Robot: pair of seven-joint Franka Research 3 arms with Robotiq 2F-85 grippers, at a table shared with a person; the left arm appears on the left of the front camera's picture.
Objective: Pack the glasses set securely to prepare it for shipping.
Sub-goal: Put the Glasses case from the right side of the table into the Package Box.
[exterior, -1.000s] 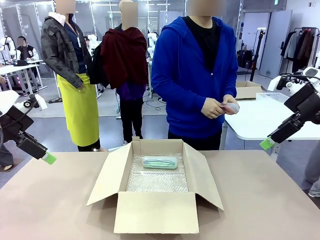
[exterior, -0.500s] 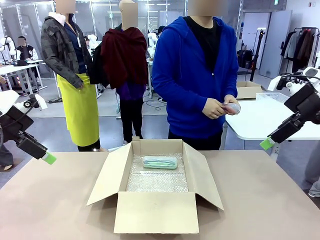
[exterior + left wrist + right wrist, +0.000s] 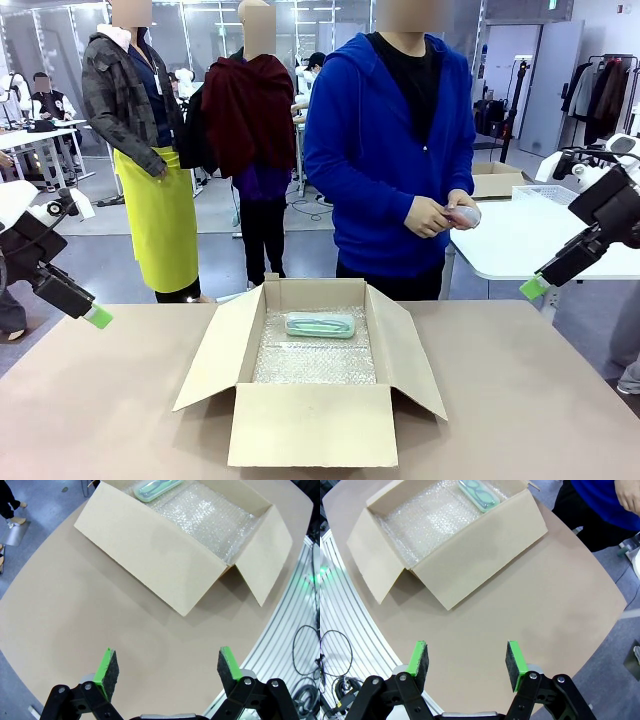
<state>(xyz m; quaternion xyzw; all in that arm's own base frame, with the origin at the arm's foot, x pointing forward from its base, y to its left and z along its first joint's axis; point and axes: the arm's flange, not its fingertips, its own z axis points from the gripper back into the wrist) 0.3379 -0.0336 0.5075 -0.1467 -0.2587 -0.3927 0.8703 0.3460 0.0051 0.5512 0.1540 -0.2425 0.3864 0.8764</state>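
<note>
Front view: the mint-green case (image 3: pixel 320 324) on the bubble wrap (image 3: pixel 312 368) looks light, stiff and slick; take it across its narrow middle. Both your jaws stand spread, empty.

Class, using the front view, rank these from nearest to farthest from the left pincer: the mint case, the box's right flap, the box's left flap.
1. Left flap, on the side facing the left pincer.
2. Mint case, inside the box, toward its far end.
3. Right flap, on the opposite side.
</note>
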